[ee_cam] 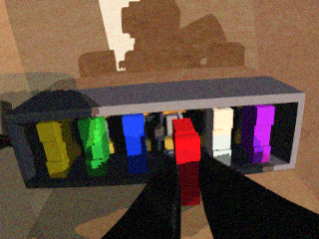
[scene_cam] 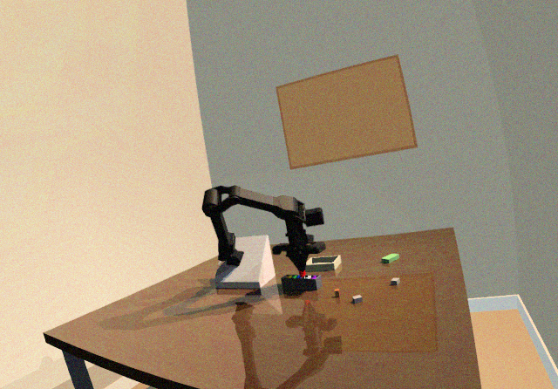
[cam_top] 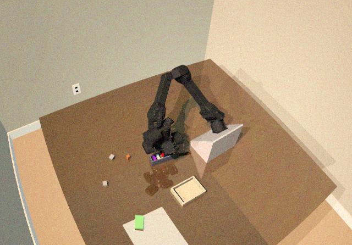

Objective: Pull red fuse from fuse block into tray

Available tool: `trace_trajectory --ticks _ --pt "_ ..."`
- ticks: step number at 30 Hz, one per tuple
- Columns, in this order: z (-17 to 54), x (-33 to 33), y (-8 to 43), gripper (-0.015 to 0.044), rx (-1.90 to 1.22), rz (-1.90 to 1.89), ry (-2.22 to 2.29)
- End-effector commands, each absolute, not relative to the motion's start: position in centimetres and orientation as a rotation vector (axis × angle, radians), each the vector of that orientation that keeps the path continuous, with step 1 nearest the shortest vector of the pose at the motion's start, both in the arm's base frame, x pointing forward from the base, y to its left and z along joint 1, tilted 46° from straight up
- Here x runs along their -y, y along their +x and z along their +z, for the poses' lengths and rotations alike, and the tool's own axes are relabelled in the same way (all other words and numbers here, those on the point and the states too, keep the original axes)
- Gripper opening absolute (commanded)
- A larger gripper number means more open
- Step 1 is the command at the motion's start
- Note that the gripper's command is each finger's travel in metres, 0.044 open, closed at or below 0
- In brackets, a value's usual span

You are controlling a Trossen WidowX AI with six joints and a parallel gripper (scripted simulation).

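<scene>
The red fuse [cam_top: 162, 154] [scene_cam: 302, 274] [ee_cam: 186, 149] is between the fingertips of my gripper [scene_cam: 302, 270] [ee_cam: 186, 167], which is shut on it. It is upright and stands higher than the other fuses, above the fuse block [cam_top: 161, 161] [scene_cam: 299, 284] [ee_cam: 189, 95]; whether its lower end is clear of the block is hard to tell. Yellow [ee_cam: 56, 149], green [ee_cam: 95, 144], blue [ee_cam: 134, 136], white [ee_cam: 221, 134] and purple [ee_cam: 258, 131] fuses sit in the block. The cream tray [cam_top: 179, 199] [scene_cam: 321, 268] lies apart from the block, with nothing visible in it.
A pale wedge [cam_top: 224, 144] [scene_cam: 248, 262] stands under the arm's base. An orange piece [cam_top: 128, 157] [scene_cam: 336, 292] and two small grey cubes [cam_top: 111, 156] [cam_top: 105, 183] lie beyond the block. A green block [cam_top: 138, 222] [scene_cam: 390, 258] rests on a white sheet [cam_top: 159, 228].
</scene>
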State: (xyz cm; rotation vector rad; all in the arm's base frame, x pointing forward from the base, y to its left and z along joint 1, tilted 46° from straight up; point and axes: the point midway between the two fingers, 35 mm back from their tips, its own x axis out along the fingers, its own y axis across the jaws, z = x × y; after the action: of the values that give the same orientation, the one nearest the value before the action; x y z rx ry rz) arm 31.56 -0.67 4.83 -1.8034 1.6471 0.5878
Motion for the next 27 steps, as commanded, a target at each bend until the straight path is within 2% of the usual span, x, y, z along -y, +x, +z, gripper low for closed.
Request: trace_trajectory --ticks 1,27 --pt "5.0 0.5 31.5 0.0000 -1.646 0.587 -1.796" --pt "6.2 -0.8 31.3 0.0000 -1.646 0.588 -1.798"
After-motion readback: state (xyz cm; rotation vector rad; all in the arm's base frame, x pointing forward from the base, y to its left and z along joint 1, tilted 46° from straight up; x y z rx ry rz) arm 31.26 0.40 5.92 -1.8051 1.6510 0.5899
